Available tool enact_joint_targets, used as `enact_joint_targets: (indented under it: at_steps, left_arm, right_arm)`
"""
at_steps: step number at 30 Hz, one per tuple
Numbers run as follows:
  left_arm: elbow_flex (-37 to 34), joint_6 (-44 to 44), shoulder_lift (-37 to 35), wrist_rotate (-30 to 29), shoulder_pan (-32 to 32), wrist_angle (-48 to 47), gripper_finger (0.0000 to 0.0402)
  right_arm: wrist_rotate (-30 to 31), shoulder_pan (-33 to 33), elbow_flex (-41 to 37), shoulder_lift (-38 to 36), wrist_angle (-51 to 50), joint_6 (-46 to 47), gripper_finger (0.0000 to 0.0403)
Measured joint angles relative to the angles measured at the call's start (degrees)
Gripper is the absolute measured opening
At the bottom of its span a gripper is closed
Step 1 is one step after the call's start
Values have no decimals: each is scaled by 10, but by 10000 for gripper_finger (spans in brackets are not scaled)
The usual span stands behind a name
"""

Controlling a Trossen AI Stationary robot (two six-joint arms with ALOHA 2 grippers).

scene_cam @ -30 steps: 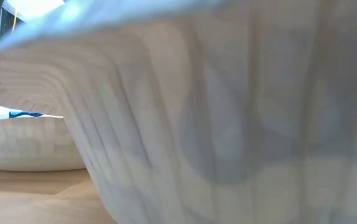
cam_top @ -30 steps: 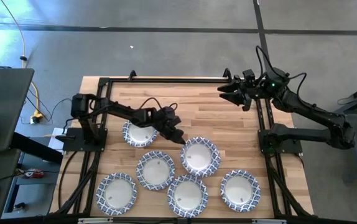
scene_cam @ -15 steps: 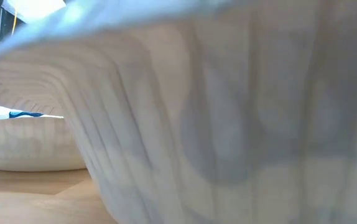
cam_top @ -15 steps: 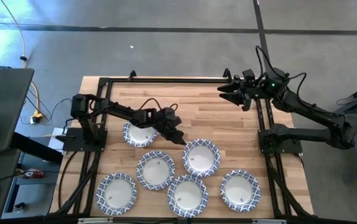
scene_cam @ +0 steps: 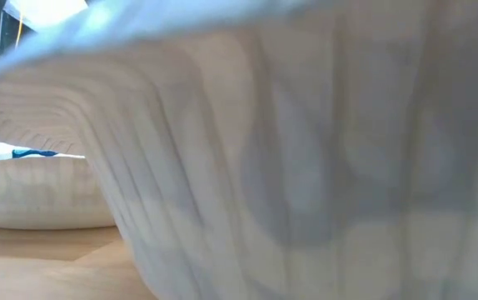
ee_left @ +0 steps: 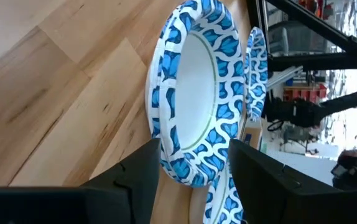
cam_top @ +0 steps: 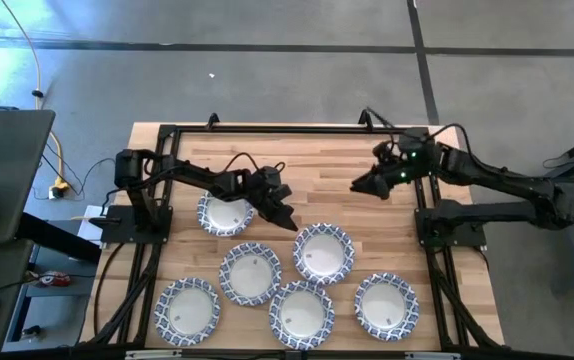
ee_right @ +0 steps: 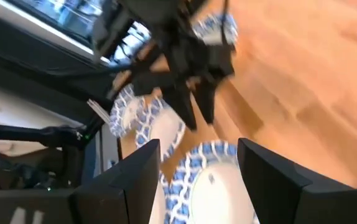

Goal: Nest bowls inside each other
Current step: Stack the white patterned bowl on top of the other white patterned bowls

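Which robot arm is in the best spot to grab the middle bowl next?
Probably the left. The left gripper is open right at the edge of the middle bowl, the fingers above its rim. The right gripper is open too, but hangs farther away over bare table.

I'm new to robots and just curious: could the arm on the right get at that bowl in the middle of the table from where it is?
Probably yes. The right gripper hangs open over bare wood, and nothing lies between it and the middle bowl. The left gripper sits at that bowl's rim, so the two might crowd each other.

Both arms are looking black and thin, with black cables looping off them. A small green light is glowing on the right arm (cam_top: 404, 168).
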Motion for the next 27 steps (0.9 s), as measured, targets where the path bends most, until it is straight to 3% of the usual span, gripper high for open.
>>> enact_joint_targets:
  at_steps: [7, 19, 24, 27]
  left_arm:
    - [0, 4, 0, 13, 0, 0, 177]
    - [2, 70, 0, 76, 73, -23, 177]
    - [39, 86, 0, 109, 100, -23, 177]
    - [83, 116, 0, 111, 116, -74, 177]
  right_arm:
    - [44, 60, 0, 1, -50, 88, 206]
    - [124, 111, 0, 1, -53, 92, 206]
    - [131, 112, 0, 1, -52, 87, 206]
    - [132, 112, 0, 1, -45, 80, 206]
